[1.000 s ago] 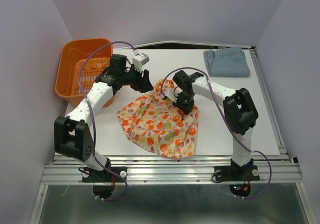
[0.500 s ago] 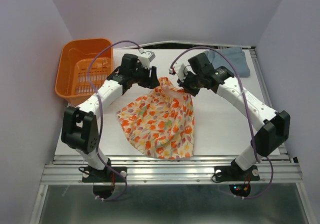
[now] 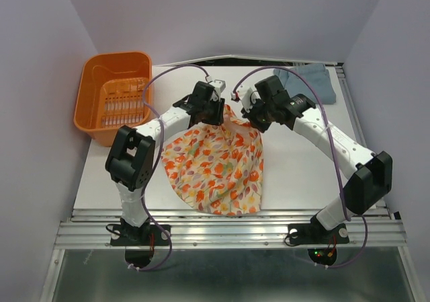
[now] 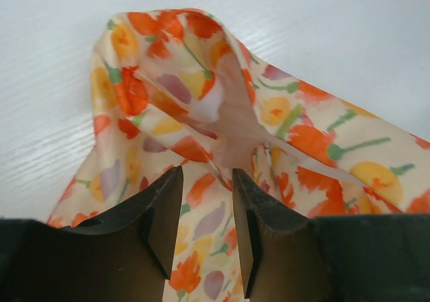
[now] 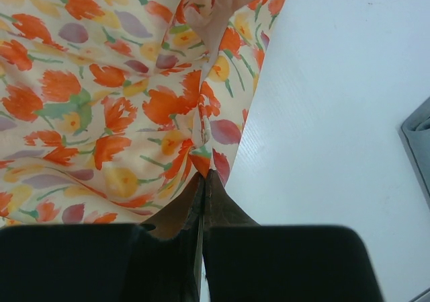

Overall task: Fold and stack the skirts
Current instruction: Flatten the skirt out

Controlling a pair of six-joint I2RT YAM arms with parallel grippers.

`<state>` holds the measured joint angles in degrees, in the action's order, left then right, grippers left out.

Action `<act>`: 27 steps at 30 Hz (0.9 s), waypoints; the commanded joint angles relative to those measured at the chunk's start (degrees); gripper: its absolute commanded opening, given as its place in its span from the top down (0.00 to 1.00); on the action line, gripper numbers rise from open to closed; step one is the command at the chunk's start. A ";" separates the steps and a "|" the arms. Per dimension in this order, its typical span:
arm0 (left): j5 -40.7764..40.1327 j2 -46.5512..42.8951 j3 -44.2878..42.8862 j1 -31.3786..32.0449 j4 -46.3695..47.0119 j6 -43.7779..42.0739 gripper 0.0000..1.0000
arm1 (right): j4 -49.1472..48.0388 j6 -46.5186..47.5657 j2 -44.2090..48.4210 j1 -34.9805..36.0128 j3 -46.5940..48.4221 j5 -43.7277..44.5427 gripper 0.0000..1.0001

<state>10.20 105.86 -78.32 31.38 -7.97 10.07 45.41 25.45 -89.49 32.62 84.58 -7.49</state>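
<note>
A floral orange skirt (image 3: 215,164) lies spread on the white table, its far edge bunched and lifted. My right gripper (image 3: 250,118) is shut on that edge at the skirt's far right corner; in the right wrist view the jaws (image 5: 203,175) pinch the hem of the skirt (image 5: 101,93). My left gripper (image 3: 213,115) is at the bunched far edge, just left of the right one. In the left wrist view its jaws (image 4: 207,181) stand apart over the skirt (image 4: 201,114), with cloth showing between the fingers (image 4: 161,214). A folded blue skirt (image 3: 316,80) lies at the far right.
An orange basket (image 3: 114,93) stands at the far left of the table. The blue skirt's edge shows at the right side of the right wrist view (image 5: 420,130). The table's front rail (image 3: 228,231) runs along the near edge.
The right gripper has carried the skirt's corner up and away from me. The left gripper has moved slightly right and down at the skirt's bunched far edge.
</note>
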 commanded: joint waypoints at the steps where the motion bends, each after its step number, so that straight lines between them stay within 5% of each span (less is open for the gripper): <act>1: -8.26 0.92 -4.38 -0.44 -0.55 0.75 0.53 | -2.52 -1.28 3.01 -0.28 -0.64 0.45 0.99; 11: -1.86 4.09 -2.80 -0.44 -0.47 0.66 0.48 | -2.43 -1.72 3.45 -1.33 0.41 0.89 0.99; 17: 5.52 -2.05 4.29 -0.53 6.98 4.42 0.44 | -2.43 -1.72 3.89 -1.33 -0.11 -0.42 0.99; 22: 5.36 -7.68 10.47 -0.09 12.53 6.90 0.43 | -2.17 -1.72 4.15 -1.33 -0.20 -1.74 0.99; 27: 3.61 -5.76 7.49 0.18 11.32 6.11 0.43 | -2.16 -2.07 3.45 -1.33 0.33 -2.27 0.99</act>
<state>14.13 101.69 -68.34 31.16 0.47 15.57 45.41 24.14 -87.96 31.55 84.60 -8.67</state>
